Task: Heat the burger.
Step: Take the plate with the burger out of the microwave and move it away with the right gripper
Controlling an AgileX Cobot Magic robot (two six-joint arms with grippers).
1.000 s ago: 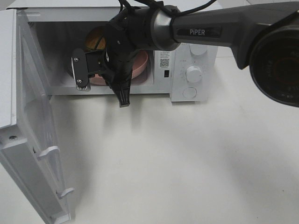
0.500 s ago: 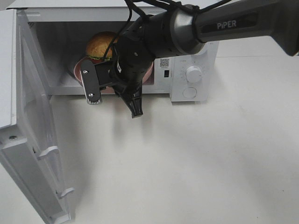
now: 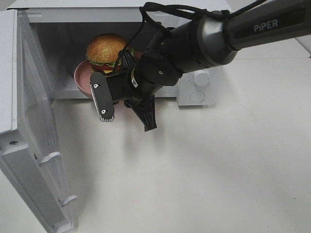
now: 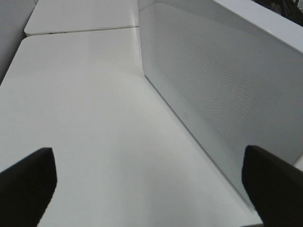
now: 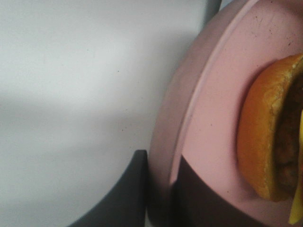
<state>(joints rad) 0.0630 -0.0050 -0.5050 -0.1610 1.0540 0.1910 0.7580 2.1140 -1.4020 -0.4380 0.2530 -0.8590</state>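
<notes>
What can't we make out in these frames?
- Exterior high: the right arm covers the pink plate's right side and part of the microwave's control panel.
- Exterior high: the left arm is out of frame.
- Right wrist: the burger is cut off by the frame edge and blurred, too close.
- Left wrist: only the left gripper's fingers, open, and the microwave's outer wall show; the burger is out of view.

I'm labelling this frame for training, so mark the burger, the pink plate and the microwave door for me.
burger (image 3: 105,47): exterior high view, top of the bun.
pink plate (image 5: 215,101): right wrist view, bare inner surface beside the bun.
microwave door (image 3: 33,109): exterior high view, inner face of the open door.
</notes>
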